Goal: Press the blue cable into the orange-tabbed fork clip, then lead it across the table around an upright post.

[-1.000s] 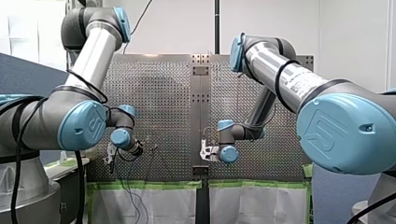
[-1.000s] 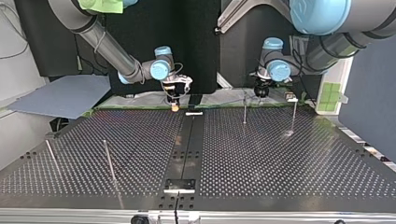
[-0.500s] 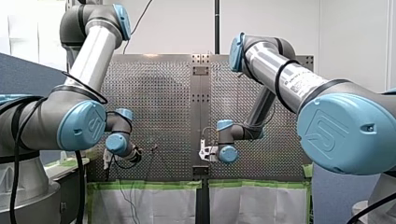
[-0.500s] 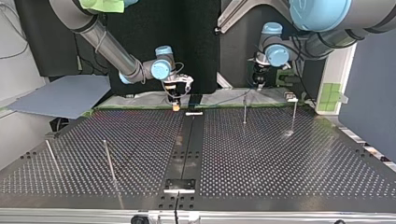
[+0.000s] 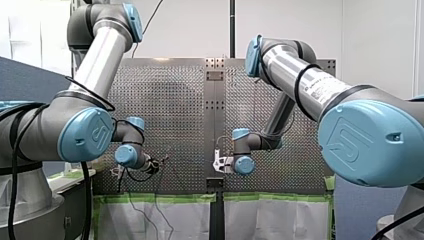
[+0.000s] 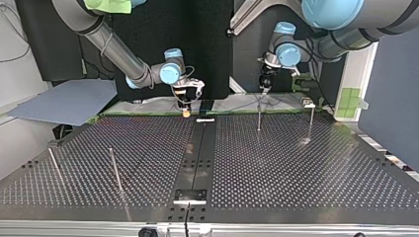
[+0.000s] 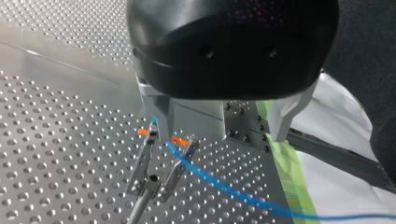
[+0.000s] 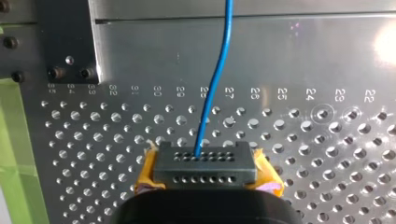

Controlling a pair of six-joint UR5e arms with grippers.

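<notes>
Front view: my left gripper (image 5: pixel 151 165) and my right gripper (image 5: pixel 219 163) both hang low by the perforated table's (image 5: pixel 170 100) edge nearest my arms' bases. Top view: an upright post (image 6: pixel 311 120) stands near that same edge. Left wrist view: jaws wide apart over the orange-tabbed fork clip (image 7: pixel 161 161), and the blue cable (image 7: pixel 219 186) seems to lie between its prongs, trailing off toward the edge. Right wrist view: yellow pads (image 8: pixel 146 179) clamped on a dark perforated block, from which runs the cable. It looks thin, light and floppy, so I'd pinch it just beside the clip, gently, under slight tension.
</notes>
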